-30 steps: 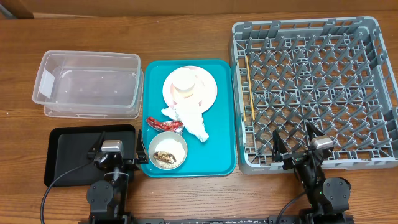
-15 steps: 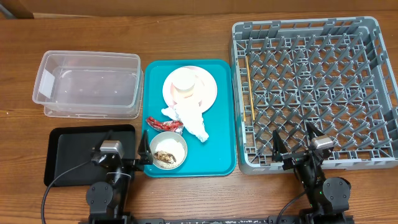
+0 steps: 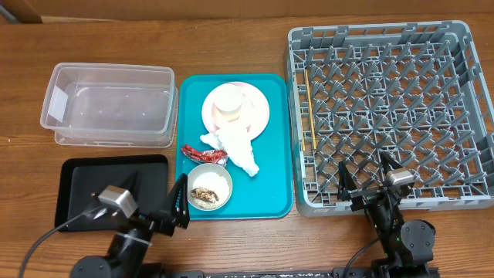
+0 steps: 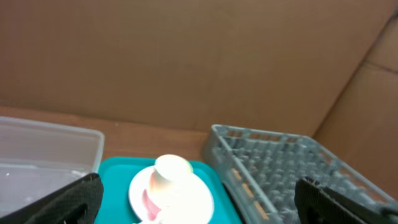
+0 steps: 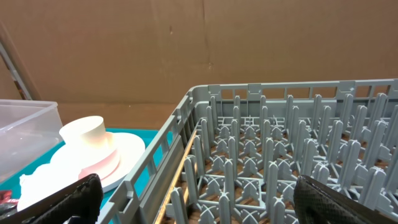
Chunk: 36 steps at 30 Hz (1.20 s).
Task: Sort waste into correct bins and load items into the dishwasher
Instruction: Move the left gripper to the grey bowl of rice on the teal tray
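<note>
Grabbing the white napkin (image 3: 235,147) on the teal tray (image 3: 278,154), mid-bench, looks next: the left claw (image 3: 154,194), spread wide and empty, should pinch its top gently. The right claw (image 3: 363,176) is spread too.

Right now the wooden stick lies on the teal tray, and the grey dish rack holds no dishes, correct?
No. The overhead view shows the wooden stick inside the grey dish rack, not on the teal tray. The rack holds no dishes.
</note>
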Each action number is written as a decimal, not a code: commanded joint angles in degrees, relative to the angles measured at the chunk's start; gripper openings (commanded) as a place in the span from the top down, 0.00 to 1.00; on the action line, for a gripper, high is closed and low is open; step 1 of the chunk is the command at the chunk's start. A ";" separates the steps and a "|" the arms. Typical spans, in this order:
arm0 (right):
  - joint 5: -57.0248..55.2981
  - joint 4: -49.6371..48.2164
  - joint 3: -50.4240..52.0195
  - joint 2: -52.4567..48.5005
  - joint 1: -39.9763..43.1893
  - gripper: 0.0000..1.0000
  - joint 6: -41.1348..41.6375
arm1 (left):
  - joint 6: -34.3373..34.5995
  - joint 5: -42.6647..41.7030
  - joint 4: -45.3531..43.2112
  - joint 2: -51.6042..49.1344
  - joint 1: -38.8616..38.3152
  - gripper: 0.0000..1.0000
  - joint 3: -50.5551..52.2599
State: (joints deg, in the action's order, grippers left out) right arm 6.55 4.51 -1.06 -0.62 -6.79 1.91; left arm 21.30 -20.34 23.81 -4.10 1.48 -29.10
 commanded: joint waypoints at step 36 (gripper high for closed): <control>-0.48 -0.28 0.59 0.46 0.07 0.00 0.26 | -8.87 -9.03 57.05 -73.85 -4.68 0.00 -39.52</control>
State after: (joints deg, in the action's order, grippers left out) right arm 6.55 4.54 -1.06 -0.62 -6.79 1.93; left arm 14.37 -29.32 81.01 -77.08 -1.30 -67.48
